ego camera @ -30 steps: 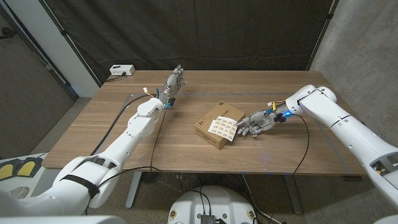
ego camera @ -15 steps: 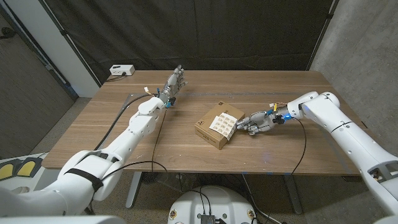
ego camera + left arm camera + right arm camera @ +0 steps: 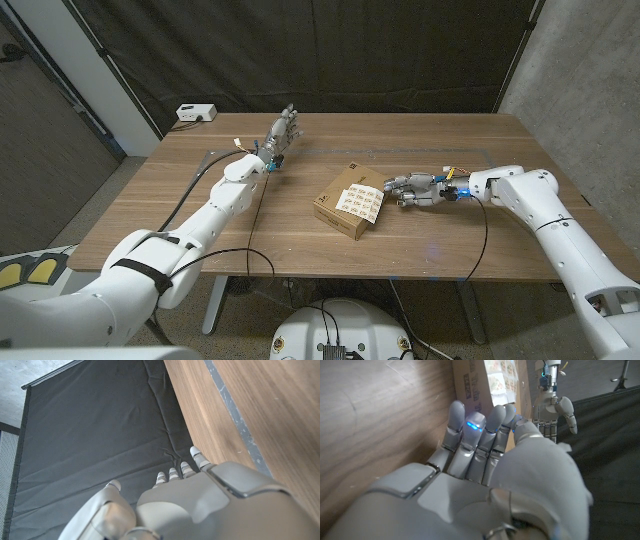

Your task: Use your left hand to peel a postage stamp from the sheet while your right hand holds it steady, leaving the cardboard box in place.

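A brown cardboard box (image 3: 338, 214) lies near the table's middle with a white stamp sheet (image 3: 361, 200) on its top. My right hand (image 3: 410, 189) hovers just right of the box, fingers curled and close together, pointing at the sheet's right edge; contact cannot be made out. In the right wrist view its fingertips (image 3: 456, 412) reach the box (image 3: 470, 387) beside the sheet (image 3: 501, 380), gripping nothing. My left hand (image 3: 282, 130) is raised over the table's far side, well away from the box, fingers stretched up and holding nothing; it also appears as a left hand (image 3: 551, 409) beyond the box.
A small white box (image 3: 195, 113) with a cable sits at the table's far left corner. Black cables trail along both arms. Thin tape lines (image 3: 235, 415) mark the wooden table (image 3: 234, 235). A black curtain (image 3: 100, 435) hangs behind.
My right hand has risen slightly and turned toward the sheet's edge, while its forearm swung nearer the front. The left hand, box and sheet stay put.
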### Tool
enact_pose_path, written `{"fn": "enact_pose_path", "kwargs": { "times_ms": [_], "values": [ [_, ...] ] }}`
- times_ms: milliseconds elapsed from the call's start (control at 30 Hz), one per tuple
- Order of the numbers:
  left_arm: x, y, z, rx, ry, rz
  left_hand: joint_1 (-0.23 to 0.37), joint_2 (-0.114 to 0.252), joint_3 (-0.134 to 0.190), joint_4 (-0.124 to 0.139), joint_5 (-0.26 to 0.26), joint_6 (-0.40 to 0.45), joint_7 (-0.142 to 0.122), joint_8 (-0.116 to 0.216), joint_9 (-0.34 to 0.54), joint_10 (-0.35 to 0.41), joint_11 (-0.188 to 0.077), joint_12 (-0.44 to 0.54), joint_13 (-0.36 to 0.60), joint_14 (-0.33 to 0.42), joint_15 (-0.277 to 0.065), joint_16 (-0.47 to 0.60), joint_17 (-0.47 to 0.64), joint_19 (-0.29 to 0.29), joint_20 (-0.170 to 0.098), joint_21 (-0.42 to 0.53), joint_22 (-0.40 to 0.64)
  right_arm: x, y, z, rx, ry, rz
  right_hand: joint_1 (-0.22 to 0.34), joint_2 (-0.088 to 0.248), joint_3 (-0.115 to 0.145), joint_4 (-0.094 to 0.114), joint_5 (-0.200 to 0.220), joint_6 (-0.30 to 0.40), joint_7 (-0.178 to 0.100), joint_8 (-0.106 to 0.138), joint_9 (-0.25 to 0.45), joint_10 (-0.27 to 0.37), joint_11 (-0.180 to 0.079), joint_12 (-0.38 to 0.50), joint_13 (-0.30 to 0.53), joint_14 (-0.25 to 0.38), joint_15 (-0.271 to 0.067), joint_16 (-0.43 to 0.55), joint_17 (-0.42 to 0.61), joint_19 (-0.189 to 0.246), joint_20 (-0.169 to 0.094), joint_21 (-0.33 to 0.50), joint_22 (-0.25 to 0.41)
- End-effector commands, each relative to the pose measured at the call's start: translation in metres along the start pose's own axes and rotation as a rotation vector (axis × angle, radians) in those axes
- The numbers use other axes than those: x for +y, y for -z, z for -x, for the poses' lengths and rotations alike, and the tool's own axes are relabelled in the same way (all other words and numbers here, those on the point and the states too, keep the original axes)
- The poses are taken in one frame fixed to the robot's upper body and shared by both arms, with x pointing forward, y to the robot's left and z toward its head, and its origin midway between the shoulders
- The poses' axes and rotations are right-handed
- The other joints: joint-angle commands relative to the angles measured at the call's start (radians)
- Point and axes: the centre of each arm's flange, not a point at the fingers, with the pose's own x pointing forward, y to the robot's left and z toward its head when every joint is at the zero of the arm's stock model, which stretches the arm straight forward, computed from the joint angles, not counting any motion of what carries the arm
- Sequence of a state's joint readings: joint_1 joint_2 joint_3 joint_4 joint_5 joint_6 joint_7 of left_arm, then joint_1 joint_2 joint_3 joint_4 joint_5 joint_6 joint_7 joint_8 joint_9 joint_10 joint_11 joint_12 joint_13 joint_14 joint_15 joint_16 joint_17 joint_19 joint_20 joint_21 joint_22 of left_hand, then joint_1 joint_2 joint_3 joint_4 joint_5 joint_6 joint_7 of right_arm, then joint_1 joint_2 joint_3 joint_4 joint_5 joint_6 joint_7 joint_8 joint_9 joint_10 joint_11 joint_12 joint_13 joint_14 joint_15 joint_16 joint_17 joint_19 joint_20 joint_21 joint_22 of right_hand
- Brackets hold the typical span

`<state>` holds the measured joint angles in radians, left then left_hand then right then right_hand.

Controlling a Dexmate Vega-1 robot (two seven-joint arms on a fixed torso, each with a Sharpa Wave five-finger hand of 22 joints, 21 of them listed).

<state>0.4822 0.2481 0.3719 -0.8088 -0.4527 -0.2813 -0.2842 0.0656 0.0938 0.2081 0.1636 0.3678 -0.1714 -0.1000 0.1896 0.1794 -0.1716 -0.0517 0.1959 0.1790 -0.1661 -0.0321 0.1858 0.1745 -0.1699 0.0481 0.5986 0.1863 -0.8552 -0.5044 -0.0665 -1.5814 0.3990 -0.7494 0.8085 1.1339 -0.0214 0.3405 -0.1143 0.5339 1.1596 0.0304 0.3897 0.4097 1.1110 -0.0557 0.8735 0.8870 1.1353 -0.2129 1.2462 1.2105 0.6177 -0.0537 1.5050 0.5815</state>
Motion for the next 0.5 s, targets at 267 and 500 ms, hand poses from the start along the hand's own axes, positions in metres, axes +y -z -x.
{"fn": "enact_pose_path", "kwargs": {
  "times_ms": [267, 500],
  "values": [
    [0.004, -0.004, -0.011, 0.0, 0.022, -0.008, 0.007, 0.044, 0.002, -0.005, 0.009, -0.1, -0.008, -0.003, 0.004, -0.092, 0.0, 0.0, 0.004, -0.093, -0.008, -0.003, 0.002, -0.108, 0.004, -0.003, 0.003, 0.005, -0.036, 0.04, 0.067, 0.22, 0.271, -0.243, 0.012, -0.069, 0.061, -0.196, -0.144, 0.004, -0.069, -0.011, 0.002, 0.016, -0.119, -0.122, -0.079, -0.009, -0.24, -0.25, -0.062, -0.07, 0.034, -0.11],
    [0.003, -0.004, -0.018, 0.007, 0.044, -0.001, 0.008, 0.043, 0.002, -0.005, 0.009, -0.098, -0.008, -0.002, 0.004, -0.091, 0.001, 0.0, 0.004, -0.092, -0.008, -0.003, 0.002, -0.107, 0.004, -0.003, 0.004, 0.024, -0.04, 0.061, 0.085, 0.303, 0.387, -0.275, 0.053, -0.071, 0.049, -0.334, -0.35, 0.012, -0.194, -0.06, -0.202, 0.04, -0.327, -0.302, -0.185, 0.023, -0.443, -0.52, -0.146, -0.033, 0.042, -0.126]
  ]
}}
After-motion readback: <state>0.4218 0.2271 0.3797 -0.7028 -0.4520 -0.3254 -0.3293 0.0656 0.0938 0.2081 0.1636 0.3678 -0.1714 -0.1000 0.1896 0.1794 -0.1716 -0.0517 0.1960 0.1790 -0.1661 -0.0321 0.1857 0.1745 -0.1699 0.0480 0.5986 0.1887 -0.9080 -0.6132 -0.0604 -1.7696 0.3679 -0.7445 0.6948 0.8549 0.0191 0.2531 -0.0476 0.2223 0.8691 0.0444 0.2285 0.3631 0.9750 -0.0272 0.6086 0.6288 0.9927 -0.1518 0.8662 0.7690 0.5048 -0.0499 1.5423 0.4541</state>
